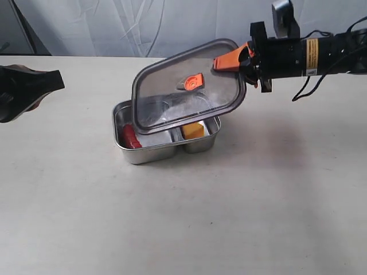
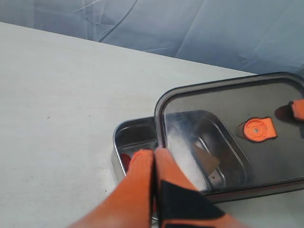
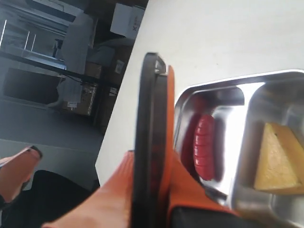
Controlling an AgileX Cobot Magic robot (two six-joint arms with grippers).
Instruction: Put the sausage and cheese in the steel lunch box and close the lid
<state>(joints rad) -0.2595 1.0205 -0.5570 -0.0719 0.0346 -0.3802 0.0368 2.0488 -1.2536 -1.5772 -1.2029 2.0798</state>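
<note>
Starting with the exterior view: your right end effector (image 1: 239, 64) is clamped on one corner of the lid (image 1: 186, 86), which hangs tilted above the steel lunch box (image 1: 150, 156). The sausage (image 1: 129, 136) lies in the larger compartment, the cheese (image 1: 193, 130) in the smaller. — First spotter

Held by a corner like that, the lid could pivot in the pinch or land skewed, I think, catch on the box and shove it across the tabletop (image 1: 258, 217). Nothing steadies it. — Second spotter

Left wrist view: your left end effector (image 2: 153, 154) is pressed shut on nothing. You see the lid's top and its orange valve tab (image 2: 256, 129), and the cheese through the lid. — First spotter

Right wrist view gives what the others hide: the lid edge-on between the fingers (image 3: 114, 190), its orange seal (image 3: 170, 114), and both foods beyond it. You would do well to level the lid before lowering, I'd say. — Second spotter
</note>
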